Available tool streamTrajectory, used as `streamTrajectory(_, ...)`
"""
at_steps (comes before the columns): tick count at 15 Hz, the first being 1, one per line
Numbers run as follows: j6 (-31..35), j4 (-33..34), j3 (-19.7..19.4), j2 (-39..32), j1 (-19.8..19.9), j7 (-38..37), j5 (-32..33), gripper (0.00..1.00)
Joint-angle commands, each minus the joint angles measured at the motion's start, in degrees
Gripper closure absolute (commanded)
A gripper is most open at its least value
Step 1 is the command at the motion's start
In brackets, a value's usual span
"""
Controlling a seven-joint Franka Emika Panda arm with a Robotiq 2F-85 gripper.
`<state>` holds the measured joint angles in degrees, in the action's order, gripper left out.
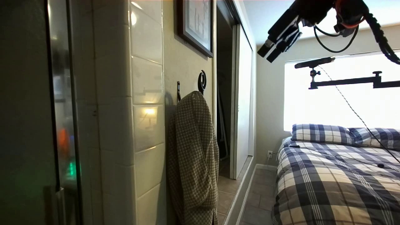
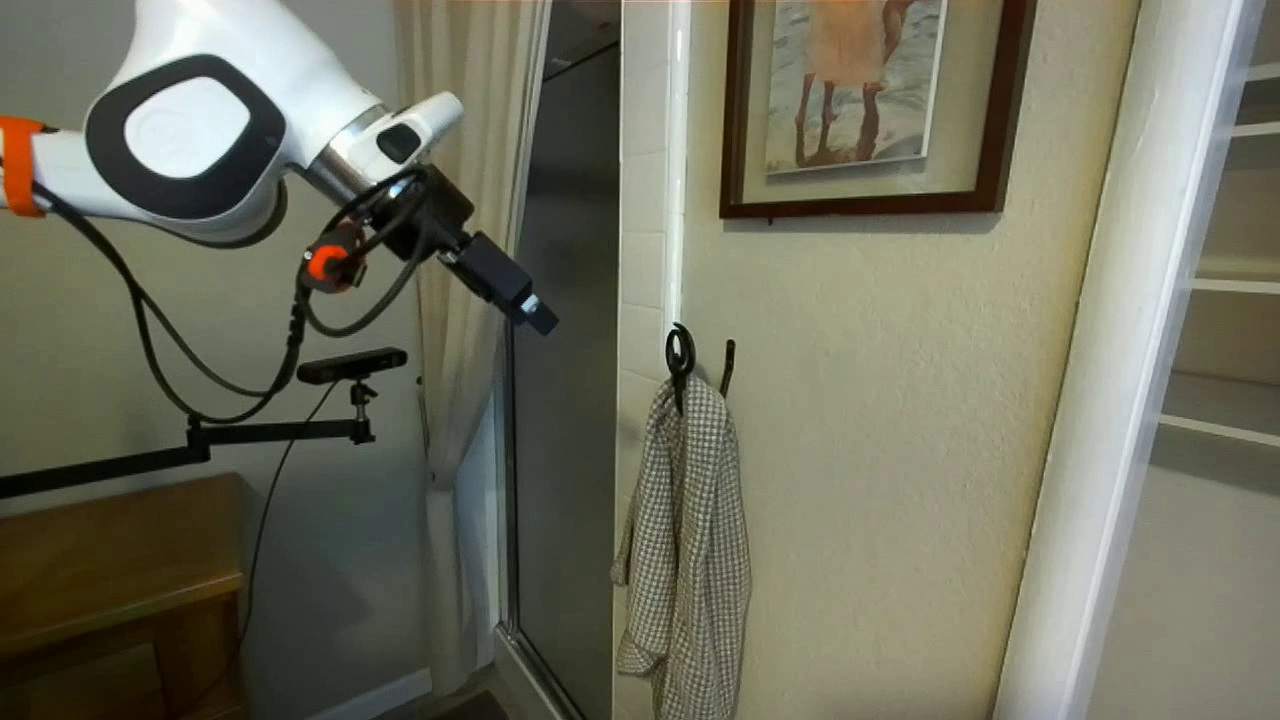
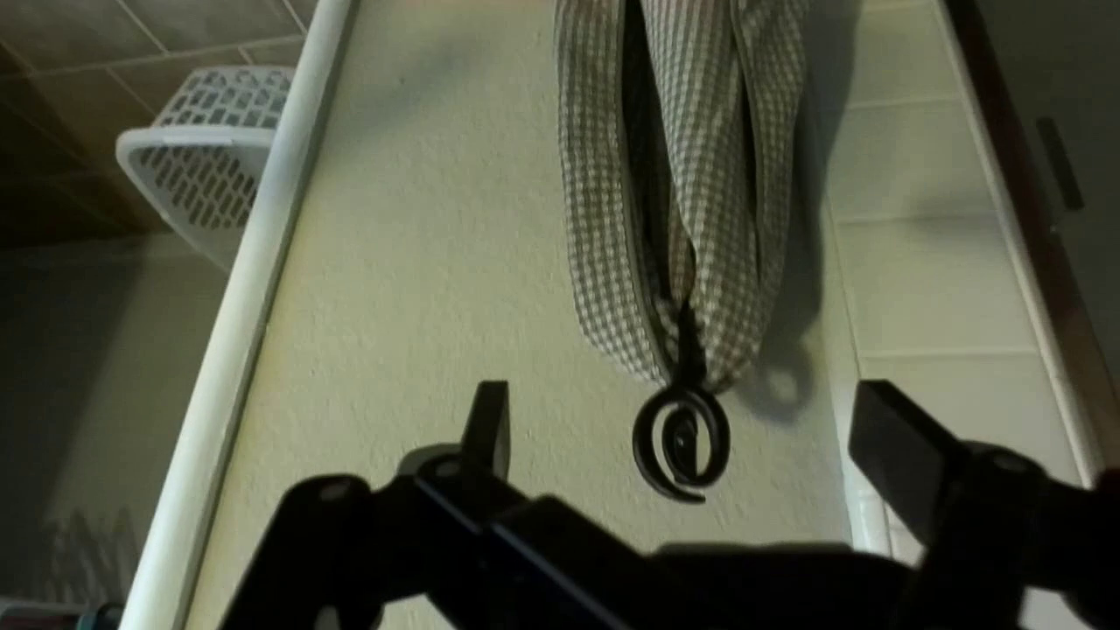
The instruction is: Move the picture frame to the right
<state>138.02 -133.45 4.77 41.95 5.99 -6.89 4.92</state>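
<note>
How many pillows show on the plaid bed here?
2, in an exterior view, side by side at the head of the bed: the left pillow, and the right pillow, cut off by the view's right edge. More could lie hidden past that edge.

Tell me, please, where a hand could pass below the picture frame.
Bare wall lies below the picture frame, between the checked cloth and the white trim. It is crowded at the black curled hook, where the cloth hangs.

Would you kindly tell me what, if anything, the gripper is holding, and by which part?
Nothing is held: the gripper is open, and the picture frame hangs on the wall, away from it.
</note>
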Motion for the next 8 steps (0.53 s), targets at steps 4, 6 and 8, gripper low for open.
streamTrajectory(4, 15.8, 5.8, 5.1, -5.0, 5.0, -6.9, 3.8, 0.0)
streamTrajectory(6, 19.5, 6.5, 5.8, -5.6, 5.8, -6.4, 4.4, 0.0)
streamTrajectory(8, 17.6, 5.0, 4.7, -4.3, 4.1, -4.8, 2.8, 0.0)
